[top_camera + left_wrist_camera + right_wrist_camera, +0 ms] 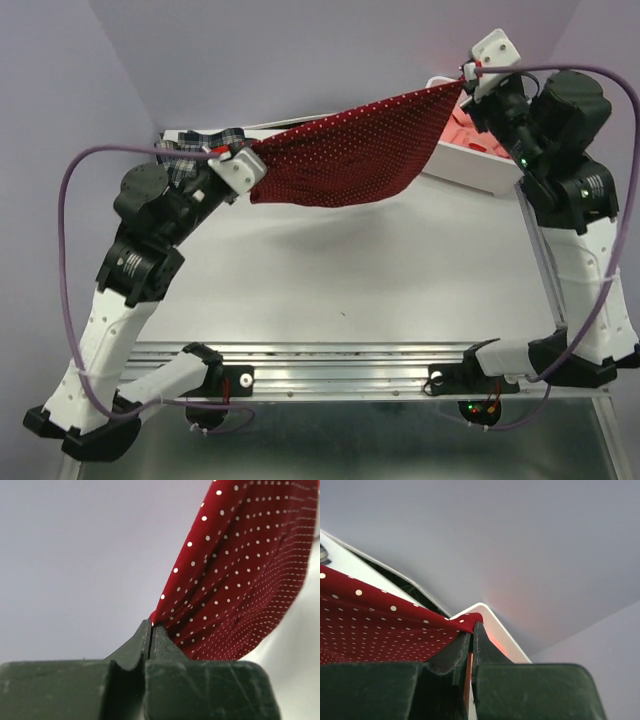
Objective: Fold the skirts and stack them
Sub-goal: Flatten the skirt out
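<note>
Sagging dark red skirt (345, 152), tiny white dots; left hand (251, 160), right hand (467, 76) clenched on opposite corners.

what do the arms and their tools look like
The left arm and right arm both have white links and bulky black joints. A purple cable loops along each. Small green lights glow on the right arm. The left tool and right tool have white housings and scuffed dark green fingers that taper to thin tips.
</note>
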Motion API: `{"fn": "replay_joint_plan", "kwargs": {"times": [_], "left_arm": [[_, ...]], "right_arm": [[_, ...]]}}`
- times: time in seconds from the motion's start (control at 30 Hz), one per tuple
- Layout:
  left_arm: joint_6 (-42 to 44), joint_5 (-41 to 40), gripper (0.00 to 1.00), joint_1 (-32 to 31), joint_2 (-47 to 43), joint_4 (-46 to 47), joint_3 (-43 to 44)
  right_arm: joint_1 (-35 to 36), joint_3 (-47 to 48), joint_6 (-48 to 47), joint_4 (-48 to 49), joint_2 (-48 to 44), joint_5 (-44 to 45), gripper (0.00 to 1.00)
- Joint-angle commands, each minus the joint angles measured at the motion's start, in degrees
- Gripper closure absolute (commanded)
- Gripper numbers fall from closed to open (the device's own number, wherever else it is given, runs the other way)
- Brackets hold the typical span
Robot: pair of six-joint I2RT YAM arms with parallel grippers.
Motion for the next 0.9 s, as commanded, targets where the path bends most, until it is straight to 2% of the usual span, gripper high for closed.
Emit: {"fn": "replay_joint_plan", "kwargs": {"times": [0.0, 0.03, 0.13, 0.27, 0.43, 0.53, 0.57, 0.6, 0.67, 0.73, 0.8, 0.83, 0.87], "left_arm": [[0.31, 10.07, 1.0, -0.04, -8.9, -3.22, -2.56], [0.83, 14.44, 1.0, -0.13, -10.39, -4.54, -4.13], [-1.69, 18.78, 1.0, -0.13, -16.81, -8.93, -5.82], [-7.15, 24.92, 1.0, 0.57, -18.05, -15.34, -3.88], [-9.88, 23.46, 1.0, 1.36, -18.76, -16.07, -10.03], [-11.73, 17.85, 1.0, 1.36, -15.34, -13.88, -14.32], [-11.82, 16.0, 1.0, 1.36, -12.37, -12.39, -15.3], [-12.17, 10.49, 1.0, 1.36, -10.78, -10.73, -17.4], [-14.44, 3.1, 1.0, 1.36, -5.61, -6.51, -19.87], [-14.11, -4.64, 1.0, 1.71, -1.29, -0.18, -22.33], [-12.43, -4.77, 1.0, 2.42, 6.35, 3.96, -22.43], [-12.7, -4.16, 1.0, 3.64, 9.25, 4.93, -21.91], [-12.96, -3.28, 1.0, 4.17, 15.37, 6.59, -21.29]], "right_arm": [[-0.32, -0.9, 2.86, -6.06, -7.62, -2.32, 0.99], [-0.32, -0.65, 3.74, -7.82, -9.9, -3.28, 0.99], [-0.32, 1.98, 5.94, -17.28, -13.52, -7.41, 0.99], [-0.32, 6.91, 8.23, -26.09, -15.1, -10.23, 0.99], [-0.32, 0.26, 7.89, -27.18, -16.6, -10.76, 0.99], [-0.32, -13.87, 4.91, -21.48, -16.07, -6.65, 0.99], [-0.32, -21.92, 3.94, -15.8, -15.64, -4.8, 0.99], [-0.32, -25.74, 3.32, -12.44, -13.8, -0.34, 0.99], [-0.32, -31.38, 1.38, -5.14, -10.38, 2.85, 0.99], [-0.32, -33.6, 0.85, 2.69, -2.42, 4.53, 0.99], [-0.32, -31.16, 0.59, 7.62, 3.85, 5.58, 0.99], [-0.32, -29.92, -0.02, 9.2, 10.15, 5.85, 0.99], [-0.32, -28.52, -0.38, 12.0, 13.43, 6.03, 0.99]]}}
